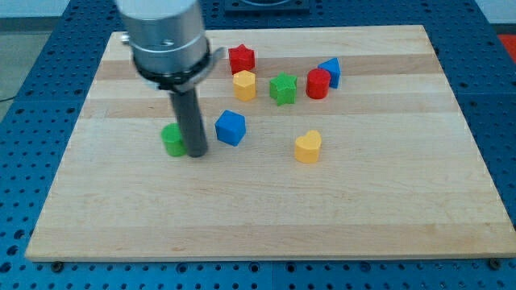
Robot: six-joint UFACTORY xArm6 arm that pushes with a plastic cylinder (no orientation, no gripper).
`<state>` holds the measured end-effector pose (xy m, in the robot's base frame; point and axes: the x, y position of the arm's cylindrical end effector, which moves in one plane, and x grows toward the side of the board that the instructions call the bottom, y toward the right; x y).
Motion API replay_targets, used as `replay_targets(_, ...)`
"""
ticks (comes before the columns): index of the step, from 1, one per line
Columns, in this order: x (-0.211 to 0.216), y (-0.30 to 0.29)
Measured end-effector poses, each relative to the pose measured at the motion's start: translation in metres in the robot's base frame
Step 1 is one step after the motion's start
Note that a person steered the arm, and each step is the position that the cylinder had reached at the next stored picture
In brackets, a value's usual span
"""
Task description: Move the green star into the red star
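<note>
The green star [283, 88] lies in the upper middle of the wooden board [266, 201]. The red star [241, 58] lies up and to its left, near the board's top edge. A yellow hexagonal block [244, 84] sits between them, just left of the green star and below the red star. My tip [196, 153] rests on the board at the view's left, far from both stars. It touches the right side of a green round block [172, 139].
A blue cube [230, 127] lies just right of my tip. A red cylinder [318, 83] and a blue block [330, 72] sit right of the green star. A yellow heart-shaped block [307, 147] lies lower right.
</note>
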<state>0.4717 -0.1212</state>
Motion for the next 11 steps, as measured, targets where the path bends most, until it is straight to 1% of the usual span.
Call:
replay_targets(1, 0.0, -0.018)
replay_targets(2, -0.005, 0.066)
replay_targets(3, 0.01, 0.139)
replay_targets(4, -0.029, 0.165)
replay_targets(5, -0.079, 0.173)
replay_targets(6, -0.098, 0.165)
replay_targets(7, -0.13, 0.145)
replay_targets(8, -0.182, 0.146)
replay_targets(9, -0.191, 0.146)
replay_targets(11, -0.175, 0.06)
